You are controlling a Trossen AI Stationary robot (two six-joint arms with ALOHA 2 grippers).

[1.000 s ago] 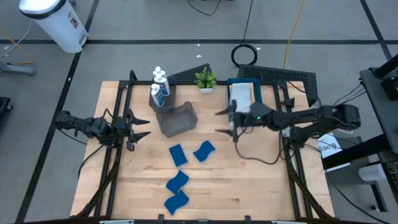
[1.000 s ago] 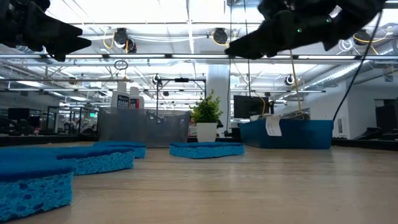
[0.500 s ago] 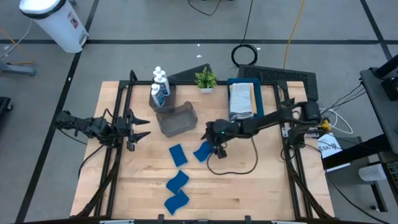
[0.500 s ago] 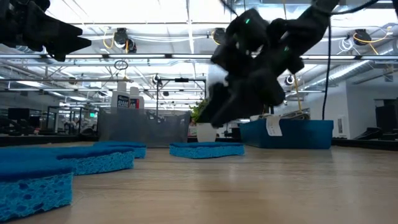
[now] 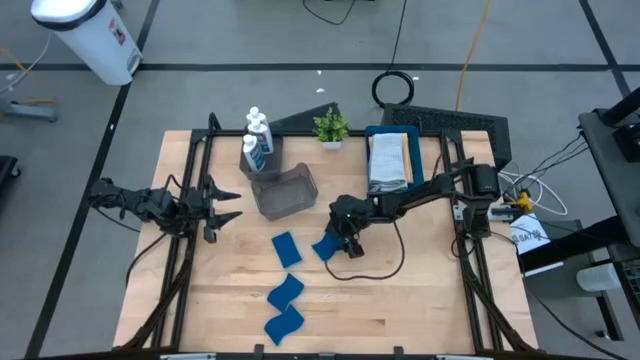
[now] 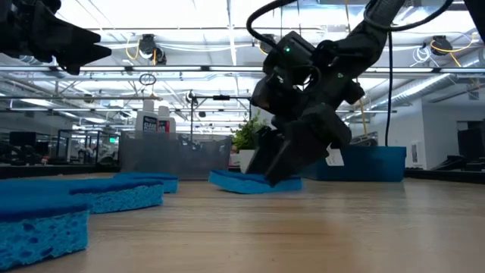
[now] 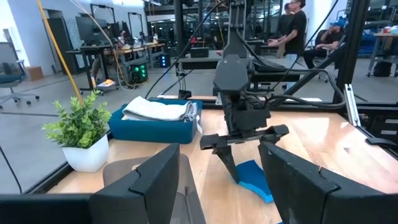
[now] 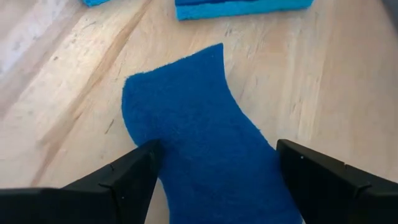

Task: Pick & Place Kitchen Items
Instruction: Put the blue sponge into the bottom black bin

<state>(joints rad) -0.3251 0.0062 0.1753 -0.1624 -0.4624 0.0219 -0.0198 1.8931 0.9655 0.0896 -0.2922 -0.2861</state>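
Wooden bench under me: my right claw has swung from the blue tray down astride the nearest sponge, fingers spread, ready to pinch.

Bright, even overhead light with soft shadows; ceiling lamps glare, and the nearest sponge looks blurred.

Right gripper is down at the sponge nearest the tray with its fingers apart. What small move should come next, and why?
Probably close the fingers. The right gripper stands open with one finger on each side of the blue sponge, low at the table, and the sponge's near edge looks slightly tipped up in the low view. Nothing is held yet, so a grip seems the natural next step. The left gripper waits open at the left edge.
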